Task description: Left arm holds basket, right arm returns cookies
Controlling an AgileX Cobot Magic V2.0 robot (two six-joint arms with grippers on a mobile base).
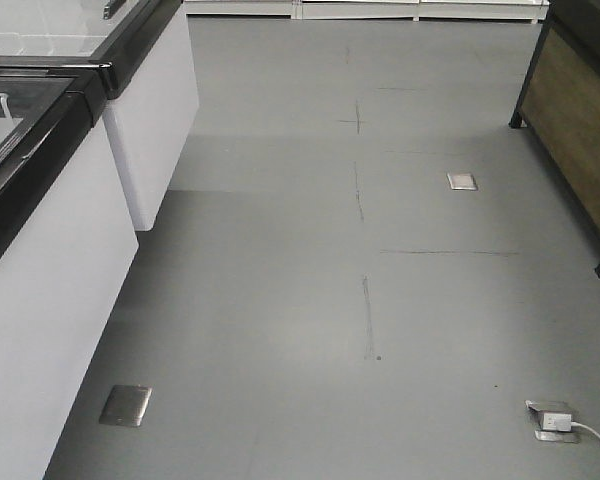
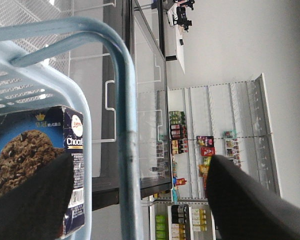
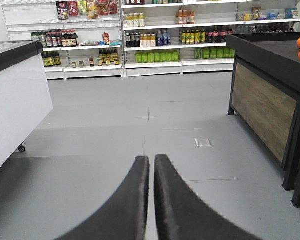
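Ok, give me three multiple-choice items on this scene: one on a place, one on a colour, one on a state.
1. The cookie box lies: A on the floor; B in the basket; C on the wooden counter.
2. The basket is: A red; B green; C light blue.
3. The right end effector is: A shut, empty; B gripping the box; C wide open.
Answers: B, the rim curves round the box; C, its slotted wall shows it; A, its fingers meet with nothing between.
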